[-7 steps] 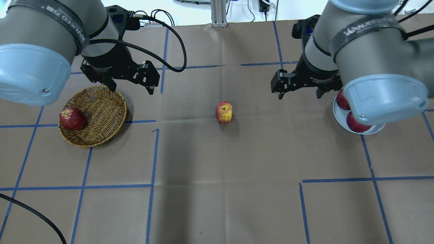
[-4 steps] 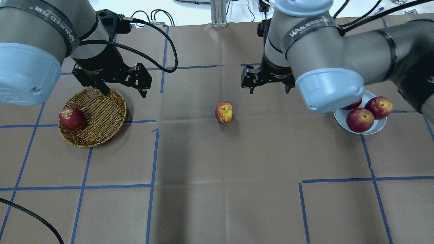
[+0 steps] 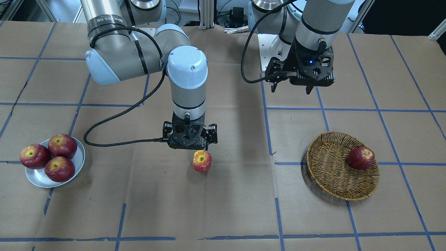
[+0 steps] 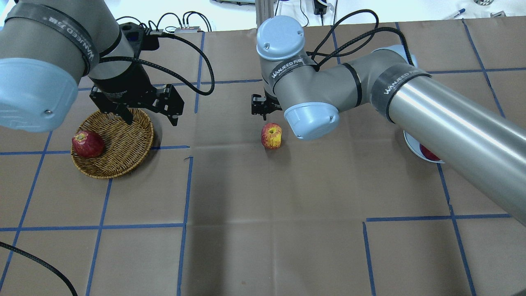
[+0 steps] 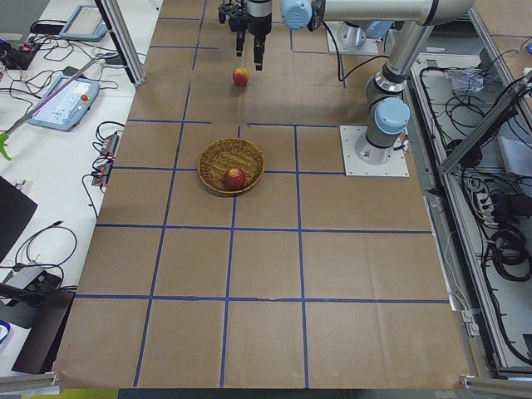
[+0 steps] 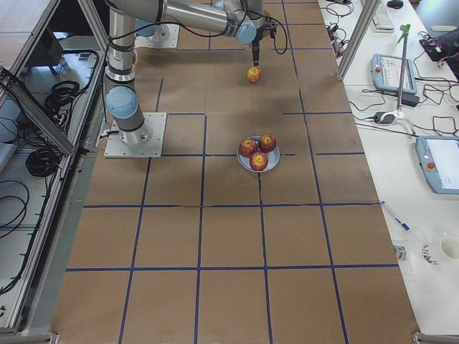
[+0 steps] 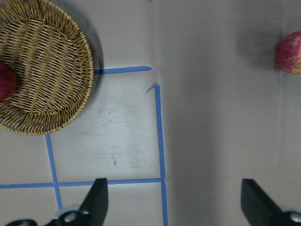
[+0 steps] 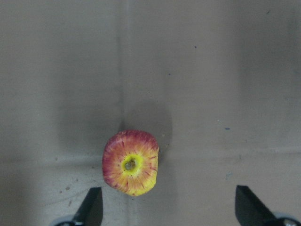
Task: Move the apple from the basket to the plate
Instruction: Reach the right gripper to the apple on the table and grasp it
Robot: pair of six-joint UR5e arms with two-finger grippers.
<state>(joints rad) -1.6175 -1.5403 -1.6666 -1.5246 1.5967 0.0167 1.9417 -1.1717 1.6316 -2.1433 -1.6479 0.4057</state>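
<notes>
About halfway: the apple [image 4: 271,136] rests on the desk [image 4: 263,205] between the basket [image 4: 123,135] at left and the plate [image 3: 81,157] at right, under the wide-open, empty right hand [image 8: 169,212]; gripping and carrying are left to do.

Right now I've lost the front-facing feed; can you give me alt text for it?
The right pincer, open, hangs above the apple on the table mid-frame. At frame left the plate holds three red apples; at frame right the basket holds one dark apple, with the left pincer open above the table beyond it.
</notes>
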